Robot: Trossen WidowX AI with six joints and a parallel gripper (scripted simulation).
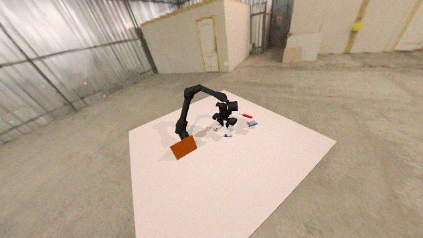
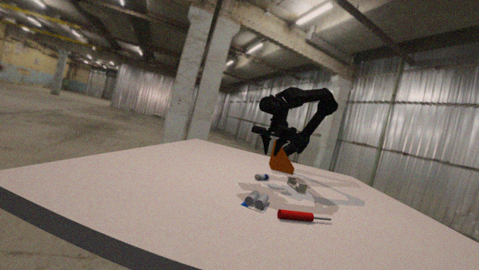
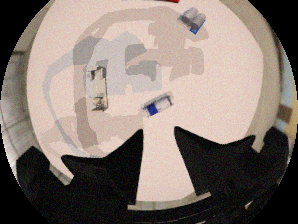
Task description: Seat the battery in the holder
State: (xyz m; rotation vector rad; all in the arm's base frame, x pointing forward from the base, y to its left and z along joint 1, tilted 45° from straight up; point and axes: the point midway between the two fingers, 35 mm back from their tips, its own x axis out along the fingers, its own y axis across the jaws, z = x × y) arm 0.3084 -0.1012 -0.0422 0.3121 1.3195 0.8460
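Observation:
The battery [image 1: 227,136] [image 2: 261,177] [image 3: 158,105], silver with a blue band, lies on its side on the white table top, outside the holder. The holder [image 2: 295,186] [image 3: 97,89] is a small grey open cradle with raised ends; in the wrist view it lies left of the battery and holds nothing. In the top view the holder [image 1: 218,128] is small, beside the fingers. My gripper [image 1: 225,126] [image 2: 270,155] [image 3: 158,131] is open and empty, fingers pointing down, above the table near the battery and holder. The spring and lip are too small to make out clearly.
A red screwdriver [image 1: 247,115] [image 2: 295,215] lies on the table top [image 1: 201,187] [image 2: 125,182]. Near it is a pair of grey cylinders [image 1: 252,123] [image 2: 258,199] [image 3: 193,20] on a blue-edged base. An orange panel [image 1: 183,147] [image 2: 281,163] stands by the arm's base.

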